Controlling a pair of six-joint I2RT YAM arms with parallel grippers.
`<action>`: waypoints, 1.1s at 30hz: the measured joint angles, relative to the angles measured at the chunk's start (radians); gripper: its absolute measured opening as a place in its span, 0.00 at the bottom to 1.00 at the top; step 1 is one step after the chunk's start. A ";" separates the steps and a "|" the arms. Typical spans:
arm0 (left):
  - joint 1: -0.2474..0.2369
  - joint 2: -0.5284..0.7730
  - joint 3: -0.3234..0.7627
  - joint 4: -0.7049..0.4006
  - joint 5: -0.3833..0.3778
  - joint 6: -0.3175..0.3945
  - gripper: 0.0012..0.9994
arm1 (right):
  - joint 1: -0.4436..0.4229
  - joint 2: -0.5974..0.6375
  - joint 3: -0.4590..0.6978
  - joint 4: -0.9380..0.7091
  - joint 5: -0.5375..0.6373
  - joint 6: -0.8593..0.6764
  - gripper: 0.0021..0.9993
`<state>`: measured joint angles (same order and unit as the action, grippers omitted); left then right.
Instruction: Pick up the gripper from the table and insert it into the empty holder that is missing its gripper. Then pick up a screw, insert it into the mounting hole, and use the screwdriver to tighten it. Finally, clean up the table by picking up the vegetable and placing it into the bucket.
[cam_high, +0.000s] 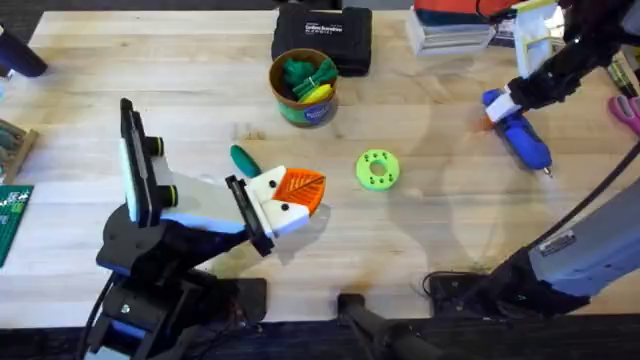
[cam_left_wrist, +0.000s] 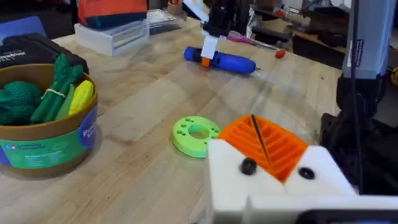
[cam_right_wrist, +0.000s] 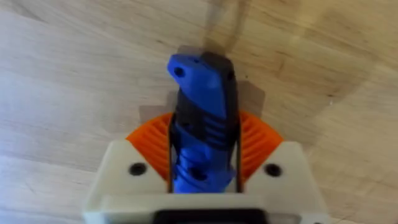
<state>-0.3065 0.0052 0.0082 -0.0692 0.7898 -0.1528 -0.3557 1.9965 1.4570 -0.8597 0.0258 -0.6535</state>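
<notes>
You face a pale wooden table (cam_high: 420, 230). At its far edge sits a black case (cam_high: 322, 38), and just in front of that the bucket (cam_high: 304, 88), a green-labelled can holding green and yellow items. Your right gripper (cam_right_wrist: 202, 180) is at the far right, its white and orange fingers clamped on the blue screwdriver (cam_high: 520, 135), which lies on the table with its bit pointing toward you. Your left gripper (cam_high: 295, 197) hovers near the middle, its jaws together. A bright green ring (cam_high: 377, 169) lies just right of it. The small dark green vegetable (cam_high: 244, 159) rests just behind it.
</notes>
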 joint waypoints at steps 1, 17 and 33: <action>0.000 0.000 0.000 0.000 0.000 0.000 0.00 | 0.000 0.000 0.000 0.001 0.000 -0.004 0.40; 0.000 0.000 0.000 0.000 0.000 0.000 0.00 | 0.000 -0.002 0.002 0.007 0.007 0.019 0.21; 0.000 0.000 0.000 0.000 0.000 0.000 0.00 | 0.000 -0.446 0.001 -0.031 0.003 0.181 0.20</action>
<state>-0.3065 0.0055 0.0082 -0.0692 0.7898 -0.1528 -0.3557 1.5504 1.4582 -0.8908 0.0292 -0.4728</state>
